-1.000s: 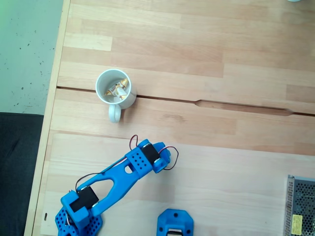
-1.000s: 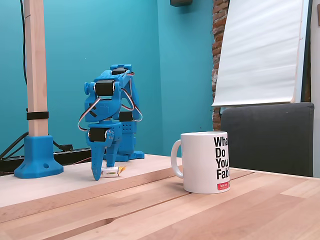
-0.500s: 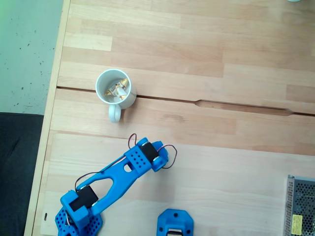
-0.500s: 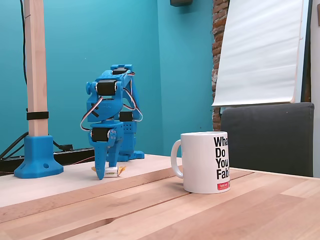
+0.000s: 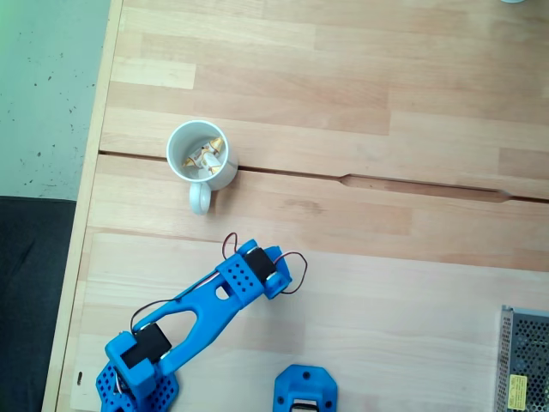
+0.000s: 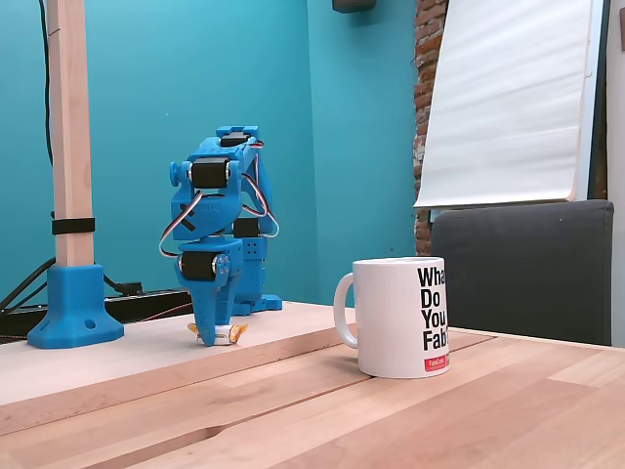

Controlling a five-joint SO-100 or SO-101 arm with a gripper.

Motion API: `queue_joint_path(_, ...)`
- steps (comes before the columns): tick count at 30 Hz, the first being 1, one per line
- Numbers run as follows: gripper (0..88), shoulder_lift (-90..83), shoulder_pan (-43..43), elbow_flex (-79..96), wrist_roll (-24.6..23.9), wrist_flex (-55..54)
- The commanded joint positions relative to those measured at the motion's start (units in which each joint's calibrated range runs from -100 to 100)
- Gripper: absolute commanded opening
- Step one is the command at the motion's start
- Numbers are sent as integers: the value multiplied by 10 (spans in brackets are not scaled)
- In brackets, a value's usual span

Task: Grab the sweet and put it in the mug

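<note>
On the wooden table [image 6: 410, 430] our blue gripper [image 6: 212, 332] pinches the tiny white gold-ended sweet [image 6: 221, 334] (unlifted); the white ceramic mug [image 6: 402, 316] awaits.

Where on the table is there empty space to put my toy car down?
In the top-down fixed view, the widest bare wood lies right of the mug, on both sides of the long groove. It is crowded at the bottom: the blue arm, its gripper down on the sweet, a blue base and a metal box in the corner.
</note>
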Motion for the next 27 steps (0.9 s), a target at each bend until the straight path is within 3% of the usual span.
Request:
queue_joint_path(1,65,-6,-4,4,0,6)
queue_joint_path(9,48,-27,0,-7,-1,17)
queue_joint_path(13,0,-101,-2,-6,-19,35)
queue_joint_path(20,0,-261,-5,-6,-42,116)
queue_joint_path(27,0,-366,-43,4,-84,126)
